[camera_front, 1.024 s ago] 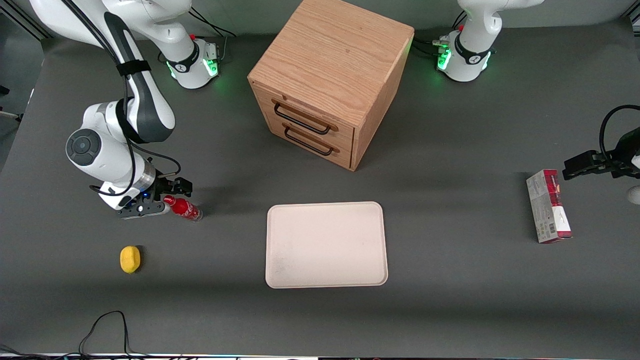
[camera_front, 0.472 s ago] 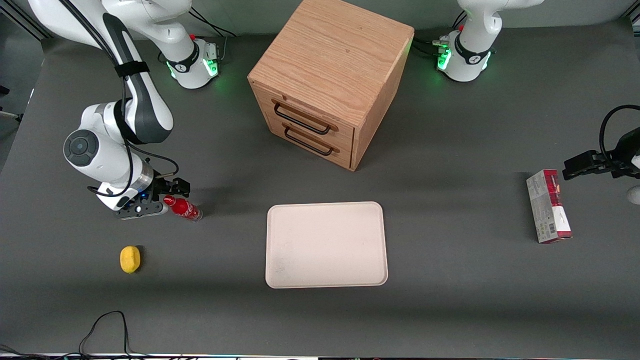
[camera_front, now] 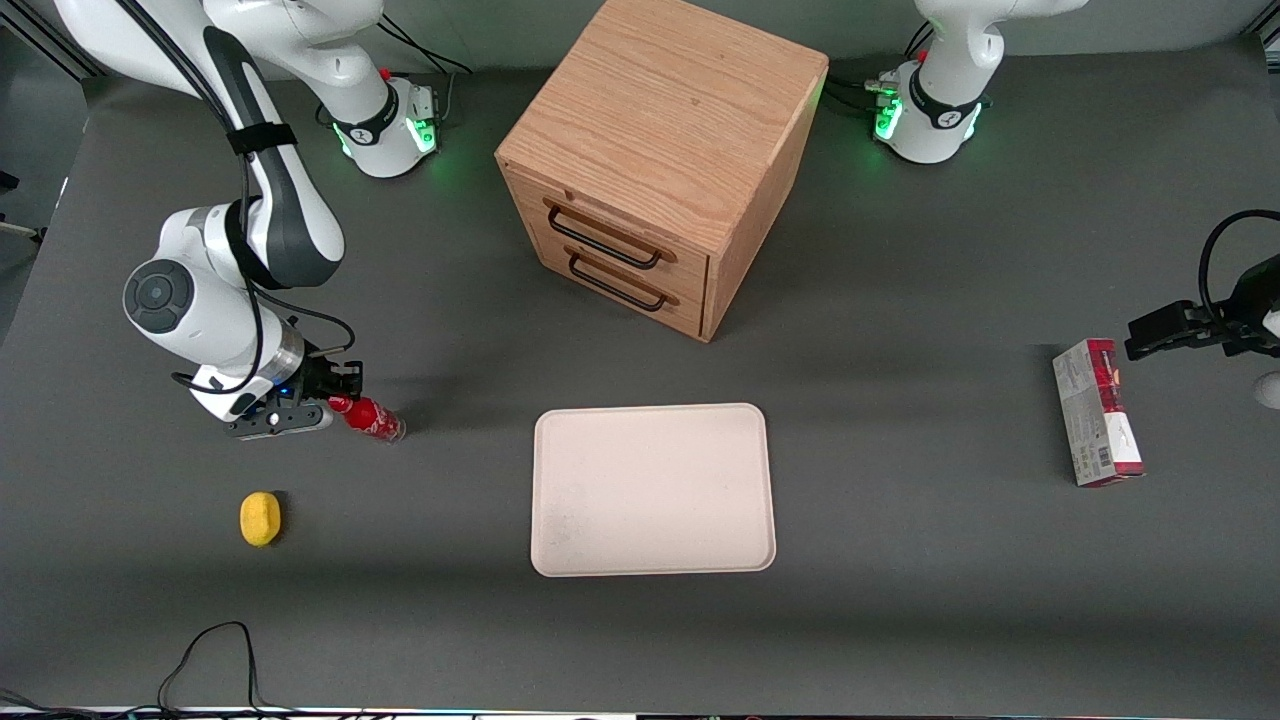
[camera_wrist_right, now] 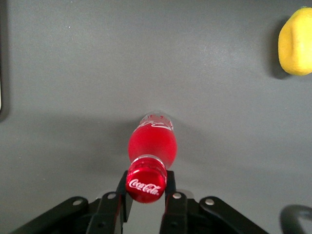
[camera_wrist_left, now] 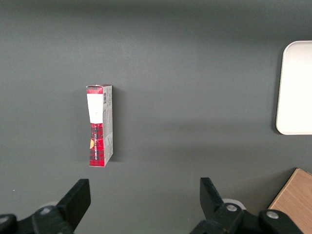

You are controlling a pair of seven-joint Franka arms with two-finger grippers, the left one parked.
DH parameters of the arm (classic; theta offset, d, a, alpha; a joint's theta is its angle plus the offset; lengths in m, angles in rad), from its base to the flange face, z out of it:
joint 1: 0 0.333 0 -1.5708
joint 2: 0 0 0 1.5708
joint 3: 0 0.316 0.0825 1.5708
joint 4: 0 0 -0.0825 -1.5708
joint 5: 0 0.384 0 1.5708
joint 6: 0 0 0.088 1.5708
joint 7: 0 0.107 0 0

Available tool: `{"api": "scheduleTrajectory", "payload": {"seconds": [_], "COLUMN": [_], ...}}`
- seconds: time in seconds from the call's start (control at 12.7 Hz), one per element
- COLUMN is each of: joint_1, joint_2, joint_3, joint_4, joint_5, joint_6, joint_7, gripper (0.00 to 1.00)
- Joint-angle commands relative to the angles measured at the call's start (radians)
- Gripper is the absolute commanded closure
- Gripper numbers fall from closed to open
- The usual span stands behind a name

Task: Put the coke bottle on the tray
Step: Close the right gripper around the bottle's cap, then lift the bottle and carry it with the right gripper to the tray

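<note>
The coke bottle [camera_front: 375, 419] is small and red with a red cap and white lettering. It stands on the dark table toward the working arm's end. In the right wrist view the bottle [camera_wrist_right: 150, 144] is seen from above its cap. My right gripper [camera_front: 338, 403] is well above the table, with a finger pressed on each side of the cap [camera_wrist_right: 146, 184], shut on it. The cream-white tray [camera_front: 652, 490] lies flat in the middle of the table, apart from the bottle and in front of the cabinet. Its edge also shows in the left wrist view [camera_wrist_left: 297, 87].
A yellow lemon [camera_front: 260, 518] lies nearer the front camera than the bottle and shows in the right wrist view [camera_wrist_right: 295, 41]. A wooden drawer cabinet [camera_front: 660, 160] stands farther back. A red-and-grey carton [camera_front: 1097, 410] lies toward the parked arm's end. A black cable [camera_front: 210, 650] loops at the front edge.
The gripper's fingers have closed in on the bottle's cap, and the wrist has shifted slightly toward the working arm's end. The bottle stays in place.
</note>
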Motion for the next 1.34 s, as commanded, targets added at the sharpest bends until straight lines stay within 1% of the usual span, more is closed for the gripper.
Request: {"api": "scheduleTrajectory", "payload": {"seconds": [0.0,0.16,0.24,0.31,0.47,0.71,0.87,0.94,1.18,1.26], "joint_1": [0.001,0.001,-0.001,-0.001,-0.001,0.002,-0.002,-0.003,0.007,0.007], "joint_2": [0.006,0.006,0.007,0.025,0.093,0.18,0.246,0.263,0.277,0.321], "joint_3": [-0.004,-0.004,-0.004,-0.004,-0.004,0.001,-0.002,-0.001,0.012,0.04], "joint_4": [0.011,0.024,0.073,0.178,0.454,0.807,1.022,1.081,1.114,1.152], "joint_5": [0.017,0.017,0.017,0.019,0.019,0.019,0.062,0.063,0.065,0.065], "joint_6": [0.007,0.004,-0.04,-0.179,-0.467,-0.811,-0.987,-1.021,-1.018,-1.015], "joint_7": [-0.033,-0.024,-0.019,-0.018,0.013,0.062,0.094,0.125,0.183,0.226], "gripper": [1.0,1.0,1.0,1.0,1.0,1.0,1.0,1.0,1.0,1.0]}}
